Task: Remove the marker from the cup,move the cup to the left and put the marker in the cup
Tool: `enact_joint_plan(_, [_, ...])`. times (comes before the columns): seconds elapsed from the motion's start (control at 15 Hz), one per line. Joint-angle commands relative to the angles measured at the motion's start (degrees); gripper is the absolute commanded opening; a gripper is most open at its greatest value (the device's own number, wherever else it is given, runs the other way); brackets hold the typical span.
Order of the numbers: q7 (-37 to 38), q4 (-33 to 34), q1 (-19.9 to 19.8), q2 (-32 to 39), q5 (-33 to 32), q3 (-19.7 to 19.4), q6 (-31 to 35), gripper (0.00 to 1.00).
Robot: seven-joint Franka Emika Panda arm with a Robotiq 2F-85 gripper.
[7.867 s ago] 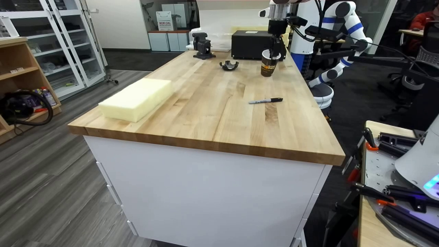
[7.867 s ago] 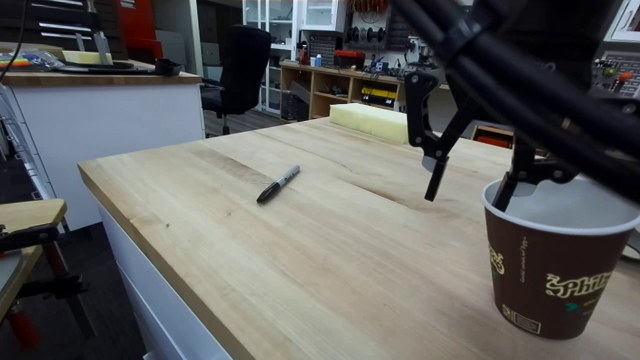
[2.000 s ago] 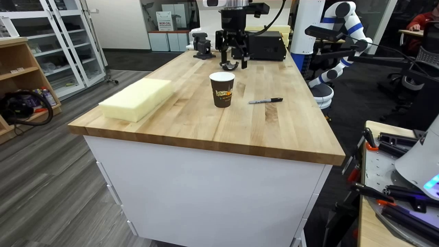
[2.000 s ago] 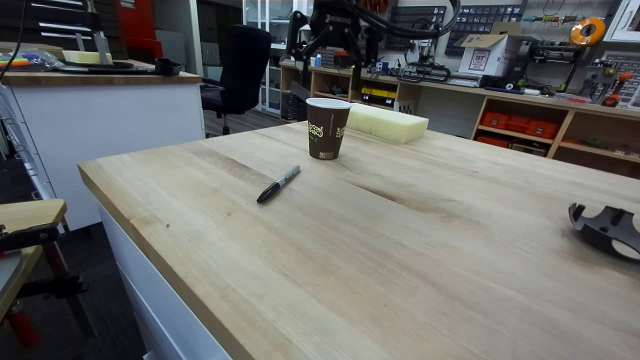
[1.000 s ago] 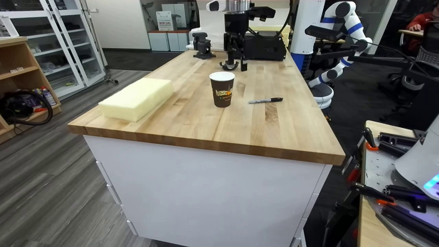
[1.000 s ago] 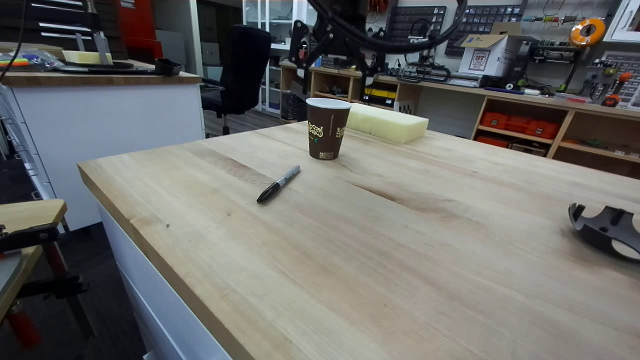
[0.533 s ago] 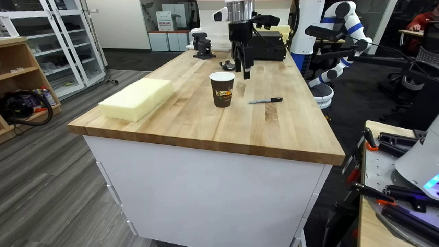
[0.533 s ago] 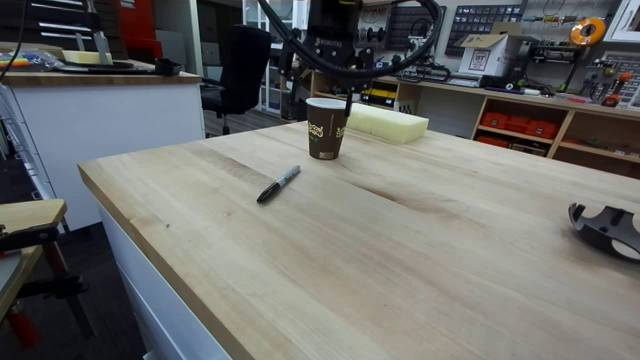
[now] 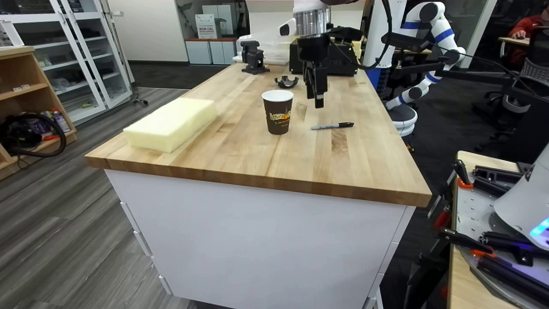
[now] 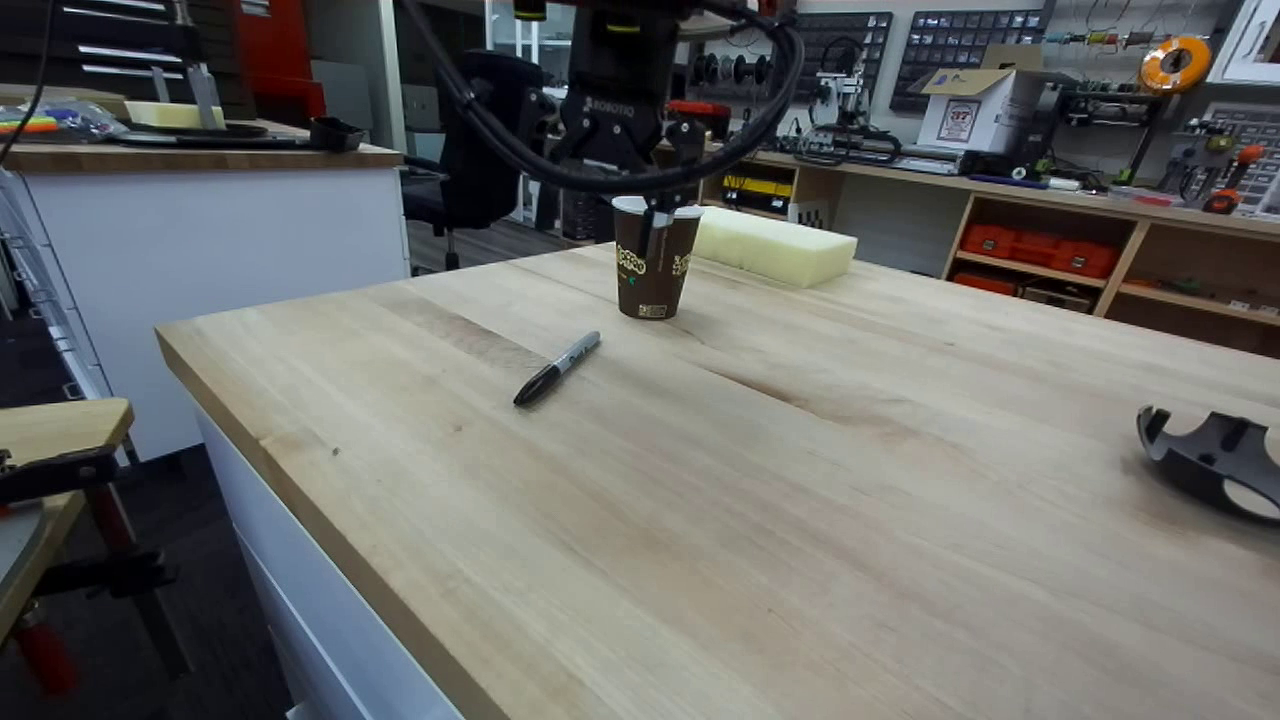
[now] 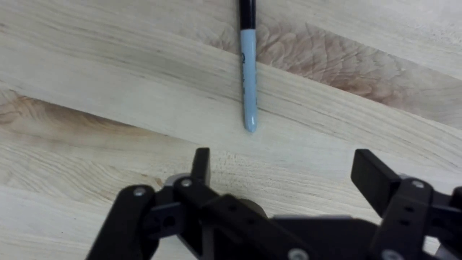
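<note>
Lying flat, the marker (image 11: 249,68) runs lengthwise away from parted jaws, black end farthest.

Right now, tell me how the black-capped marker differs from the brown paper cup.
The black-capped marker lies flat; the brown paper cup stands upright. The marker is slim, the cup much wider. The marker's barrel is light gray; the cup's body is dark brown. Both rest on the wooden tabletop, apart from each other.
</note>
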Motion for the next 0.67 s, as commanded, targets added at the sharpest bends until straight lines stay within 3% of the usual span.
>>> enact_joint_plan(0.0, [2.62,-6.70,-0.09,-4.84,1.88,0.03,2.89,1.00])
enact_joint_plan(0.6, [2.57,-21.46,-0.69,-10.45,1.75,-1.90,21.67,1.00])
